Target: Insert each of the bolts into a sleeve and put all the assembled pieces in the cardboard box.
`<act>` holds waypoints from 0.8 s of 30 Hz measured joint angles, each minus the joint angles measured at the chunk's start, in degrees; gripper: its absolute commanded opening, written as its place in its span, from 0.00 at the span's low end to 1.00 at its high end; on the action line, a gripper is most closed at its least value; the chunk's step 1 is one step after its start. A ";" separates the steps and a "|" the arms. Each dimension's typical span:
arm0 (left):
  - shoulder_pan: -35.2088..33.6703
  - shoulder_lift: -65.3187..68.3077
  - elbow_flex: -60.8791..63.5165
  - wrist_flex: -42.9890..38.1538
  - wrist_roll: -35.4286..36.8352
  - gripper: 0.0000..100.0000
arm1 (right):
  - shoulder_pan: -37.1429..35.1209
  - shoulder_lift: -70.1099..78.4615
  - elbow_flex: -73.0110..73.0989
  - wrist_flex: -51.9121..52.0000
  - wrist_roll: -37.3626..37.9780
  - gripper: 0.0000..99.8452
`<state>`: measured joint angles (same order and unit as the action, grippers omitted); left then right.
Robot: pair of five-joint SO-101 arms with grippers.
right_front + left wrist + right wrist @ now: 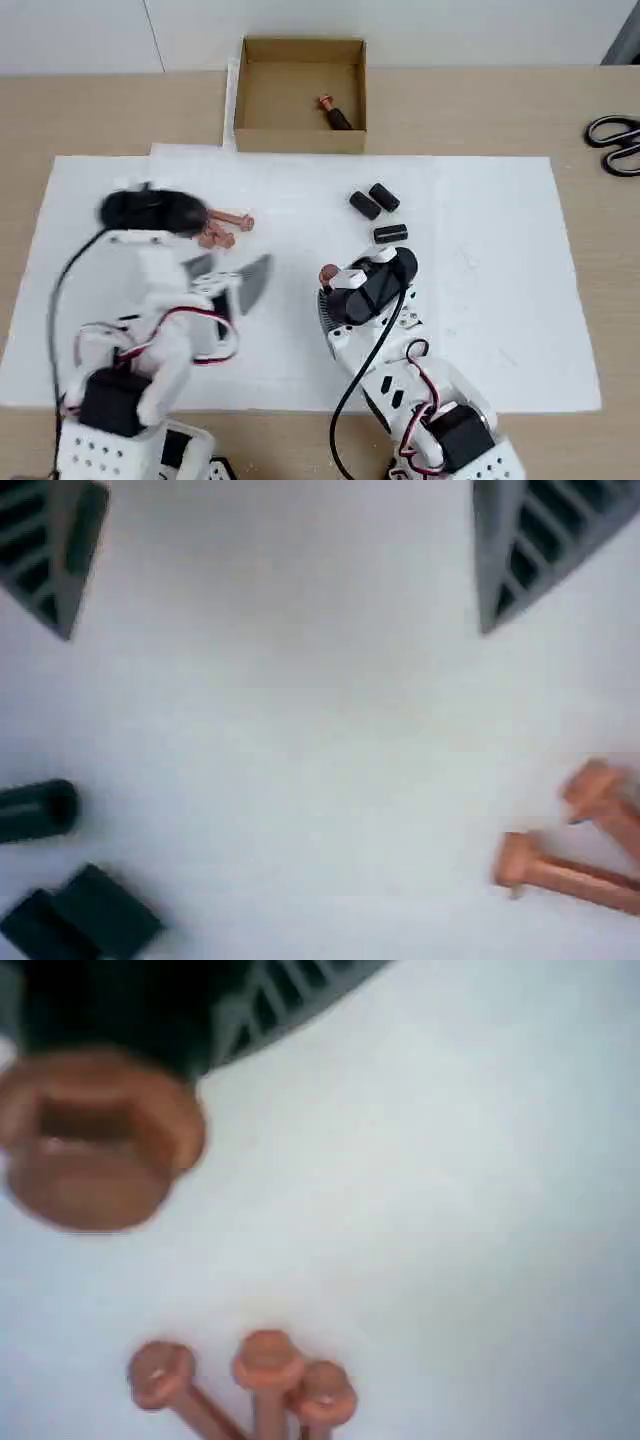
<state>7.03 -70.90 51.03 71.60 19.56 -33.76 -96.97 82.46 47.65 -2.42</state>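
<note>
Holds a copper bolt (pixel 95 1140) in the right hand (pixel 332 284), closed on it behind the flanged head, over the white paper sheet (pixel 480 300) on the bench (pixel 600 250). Cannot tell sleeve from hand in the dark mass behind that head. Hangs the left hand (pixel 275 630) wide open and empty over the same sheet, near the loose bolts (pixel 225 230). Shows those bolts bunched and touching, apart from the three black sleeves (pixel 364 205), themselves close together just beyond the right hand. Shows one assembled piece (pixel 336 114) already lying inside the cardboard box (pixel 300 140) at the sheet's far edge.

Looks light, hard and stiff, bolt and sleeve alike: no give, little risk of damage from a firm squeeze. Looks smooth and round as well, so probably prone to rolling on the paper and to twisting in a loose pinch. Best to take a bolt across the shank just under the head, leaving the tip free for insertion. Best to take a sleeve across its middle, both open ends clear, bore lined up with the bolt.
</note>
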 measured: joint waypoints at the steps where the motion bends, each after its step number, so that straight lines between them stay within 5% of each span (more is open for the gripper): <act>1: -2.99 -0.70 0.00 0.53 0.18 0.25 | 1.05 0.00 0.00 -0.62 0.00 0.00; 11: -34.02 -4.31 2.46 0.00 -7.65 0.24 | 10.99 0.70 -0.70 -1.76 4.57 0.00; 24: -37.10 -11.16 2.64 0.00 -8.26 0.24 | 13.10 38.24 -34.02 -10.73 6.24 0.00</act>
<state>-30.07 -82.07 53.67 71.60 11.30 -20.66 -58.73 48.44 36.92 3.82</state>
